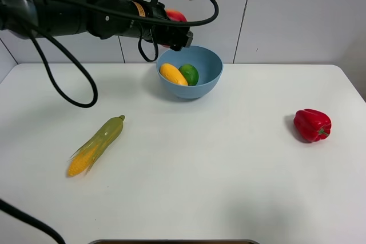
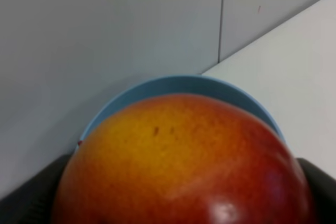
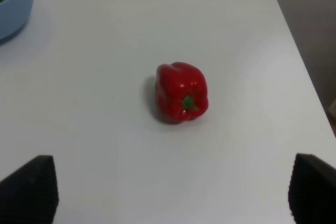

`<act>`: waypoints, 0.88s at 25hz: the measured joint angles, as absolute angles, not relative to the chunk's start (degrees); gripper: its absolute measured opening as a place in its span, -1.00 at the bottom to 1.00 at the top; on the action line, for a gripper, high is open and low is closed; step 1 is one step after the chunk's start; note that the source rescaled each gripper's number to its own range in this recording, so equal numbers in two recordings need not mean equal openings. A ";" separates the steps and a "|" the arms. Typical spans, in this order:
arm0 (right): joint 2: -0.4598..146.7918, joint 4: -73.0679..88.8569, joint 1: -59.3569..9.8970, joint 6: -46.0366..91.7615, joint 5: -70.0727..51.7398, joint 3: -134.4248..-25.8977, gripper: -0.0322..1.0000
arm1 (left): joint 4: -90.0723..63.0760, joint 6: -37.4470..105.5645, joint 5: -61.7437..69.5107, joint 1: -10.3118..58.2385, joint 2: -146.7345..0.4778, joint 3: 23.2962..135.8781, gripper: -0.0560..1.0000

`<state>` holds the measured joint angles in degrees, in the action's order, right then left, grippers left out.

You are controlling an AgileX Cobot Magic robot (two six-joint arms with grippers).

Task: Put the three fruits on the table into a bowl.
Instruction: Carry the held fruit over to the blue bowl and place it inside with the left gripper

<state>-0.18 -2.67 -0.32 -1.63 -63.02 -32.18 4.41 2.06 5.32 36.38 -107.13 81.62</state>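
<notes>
The red apple (image 1: pixel 176 15) with yellow patches hangs above the back left rim of the light-blue bowl (image 1: pixel 209 66), and my left gripper (image 1: pixel 178 31) is shut on it. Up close the apple (image 2: pixel 184 161) fills the left wrist view, with the bowl's rim (image 2: pixel 173 82) just beyond it and dark fingers (image 2: pixel 23 200) at both sides. Inside the bowl lie the yellow-orange mango (image 1: pixel 172 74) and the green lime (image 1: pixel 189 74). My right gripper (image 3: pixel 172 190) is open above the white table (image 3: pixel 94 145), holding nothing; the exterior view does not show it.
A green-husked corn cob (image 1: pixel 97 144) lies on the table's left side. A red bell pepper (image 1: pixel 311 125) sits at the right, ahead of the right gripper (image 3: pixel 181 93). The bowl's edge (image 3: pixel 13 9) shows at a corner of the right wrist view. A wall stands behind the table.
</notes>
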 joint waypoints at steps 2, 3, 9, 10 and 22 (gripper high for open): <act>-0.18 -2.67 -0.32 -1.63 -63.02 -32.18 0.81 | 4.41 2.82 5.32 36.38 -110.09 84.45 -0.88; -0.18 -2.67 -0.32 -1.63 -63.02 -32.18 0.81 | 4.41 3.42 5.32 36.28 -111.33 86.03 -0.88; -0.18 -2.67 -0.32 -1.63 -63.02 -32.18 0.81 | 4.41 4.61 5.37 35.14 -119.75 94.75 -0.88; -0.18 -2.67 -0.32 -1.63 -63.02 -32.18 0.81 | 4.46 4.61 5.37 35.00 -120.80 96.05 -0.88; -0.18 -2.67 -0.32 -1.63 -63.02 -32.18 0.81 | 4.46 4.77 4.40 34.75 -130.84 102.63 -0.88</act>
<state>-0.18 -2.67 -0.32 -1.63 -63.02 -32.18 4.46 4.77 4.40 34.75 -130.84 102.63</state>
